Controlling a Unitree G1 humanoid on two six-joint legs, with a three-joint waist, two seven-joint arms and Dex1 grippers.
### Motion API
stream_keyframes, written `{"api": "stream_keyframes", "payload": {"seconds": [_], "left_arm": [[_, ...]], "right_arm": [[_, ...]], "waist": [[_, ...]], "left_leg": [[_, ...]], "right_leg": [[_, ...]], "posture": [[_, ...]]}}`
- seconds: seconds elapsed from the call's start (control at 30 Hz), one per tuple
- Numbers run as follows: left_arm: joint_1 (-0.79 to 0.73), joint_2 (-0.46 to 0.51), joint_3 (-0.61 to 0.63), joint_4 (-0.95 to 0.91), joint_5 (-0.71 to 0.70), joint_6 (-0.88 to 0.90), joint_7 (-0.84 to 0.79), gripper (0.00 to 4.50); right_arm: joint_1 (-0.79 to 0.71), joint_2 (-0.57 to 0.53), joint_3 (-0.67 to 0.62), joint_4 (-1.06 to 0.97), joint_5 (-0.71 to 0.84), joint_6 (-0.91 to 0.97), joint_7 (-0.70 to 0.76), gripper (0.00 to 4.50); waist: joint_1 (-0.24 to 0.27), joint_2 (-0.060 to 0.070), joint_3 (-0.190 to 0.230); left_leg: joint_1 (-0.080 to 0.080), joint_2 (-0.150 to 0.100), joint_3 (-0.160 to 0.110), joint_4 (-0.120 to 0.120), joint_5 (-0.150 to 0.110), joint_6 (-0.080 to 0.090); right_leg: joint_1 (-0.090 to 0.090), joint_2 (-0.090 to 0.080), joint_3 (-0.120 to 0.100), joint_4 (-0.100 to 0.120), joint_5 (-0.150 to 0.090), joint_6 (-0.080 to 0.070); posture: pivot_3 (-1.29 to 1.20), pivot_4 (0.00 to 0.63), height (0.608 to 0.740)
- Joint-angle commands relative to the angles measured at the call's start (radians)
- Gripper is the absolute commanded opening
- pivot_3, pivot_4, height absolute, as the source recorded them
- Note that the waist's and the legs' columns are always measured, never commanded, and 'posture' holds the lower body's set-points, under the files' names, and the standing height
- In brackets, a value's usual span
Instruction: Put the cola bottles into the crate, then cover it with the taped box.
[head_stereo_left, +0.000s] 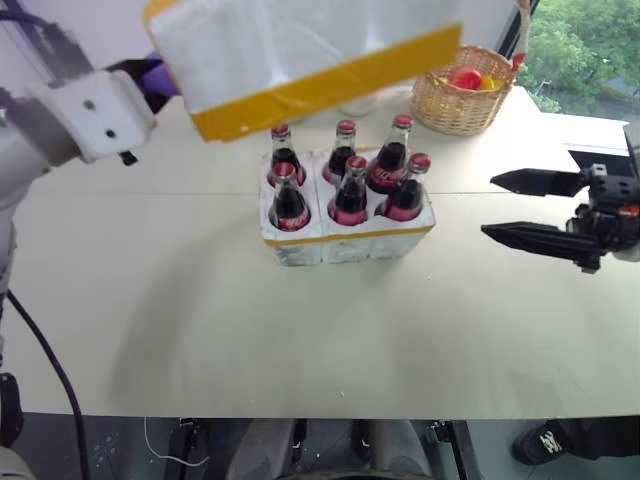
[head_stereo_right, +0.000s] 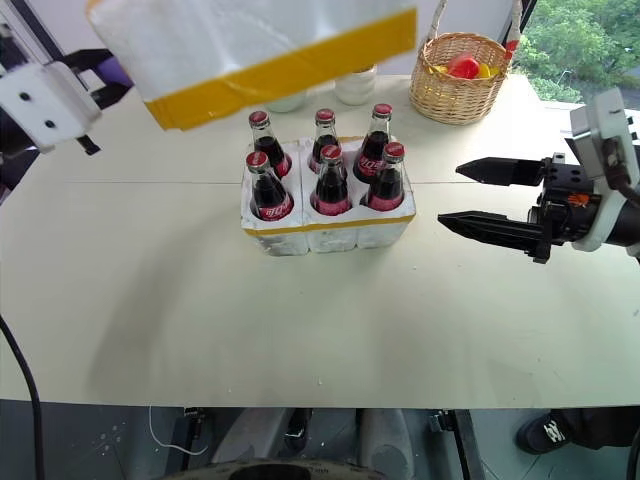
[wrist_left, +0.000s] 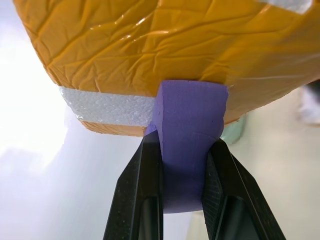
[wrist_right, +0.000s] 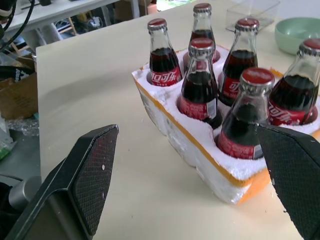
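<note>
All six cola bottles (head_stereo_right: 320, 170) stand in the crate (head_stereo_right: 325, 228), so only covering remains. I hold the taped box (head_stereo_left: 300, 55) aloft, my left gripper (wrist_left: 182, 150) pinching its purple handle (wrist_left: 192, 130), above and behind the crate. My right gripper (head_stereo_right: 485, 195) waits beside the crate, fingers spread, leaving room.

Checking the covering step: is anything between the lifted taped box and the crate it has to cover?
Nothing visible does. The taped box hangs from the left gripper behind the crate; the six cola bottles sit in their wells, and the open right gripper stands aside.
</note>
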Motion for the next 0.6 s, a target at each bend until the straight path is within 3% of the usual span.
{"api": "stream_keyframes", "payload": {"seconds": [0.03, 0.33, 0.5, 0.6], "left_arm": [[-0.006, 0.012, -0.008, -0.033, 0.028, -0.022, -0.042, 0.73], [0.061, 0.003, -0.109, 0.005, 0.252, -0.228, -0.044, 0.73], [0.084, -0.061, -0.136, 0.005, 0.352, -0.232, 0.018, 0.73], [0.09, -0.083, -0.136, 0.007, 0.381, -0.232, 0.042, 1.8]], "right_arm": [[-0.009, 0.011, -0.041, -0.004, 0.002, -0.026, -0.011, 4.5], [0.002, 0.031, -0.038, -0.01, -0.007, -0.046, -0.025, 4.5], [0.003, 0.038, -0.039, -0.013, -0.003, -0.052, -0.035, 4.5], [0.007, 0.041, -0.04, -0.016, -0.002, -0.054, -0.039, 4.5]], "waist": [[-0.002, 0.0, 0.0], [-0.009, 0.0, 0.0], [-0.01, 0.001, -0.001], [-0.012, 0.0, 0.0]], "left_leg": [[0.0, 0.0, 0.0, 0.0, 0.0, 0.0], [0.0, 0.0, 0.0, 0.003, 0.0, 0.001], [0.003, 0.0, 0.0, 0.004, -0.001, 0.002], [0.004, 0.0, 0.0, 0.004, -0.001, 0.002]], "right_leg": [[0.0, 0.0, 0.0, 0.0, 0.0, 0.0], [0.002, 0.0, 0.0, 0.0, 0.0, 0.0], [0.006, 0.0, 0.0, 0.0, 0.0, 0.0], [0.006, 0.0, 0.0, 0.0, 0.0, 0.001]], "posture": [[0.0, 0.15, 0.732], [0.0, 0.15, 0.732], [0.0, 0.15, 0.732], [0.0, 0.15, 0.732]]}}
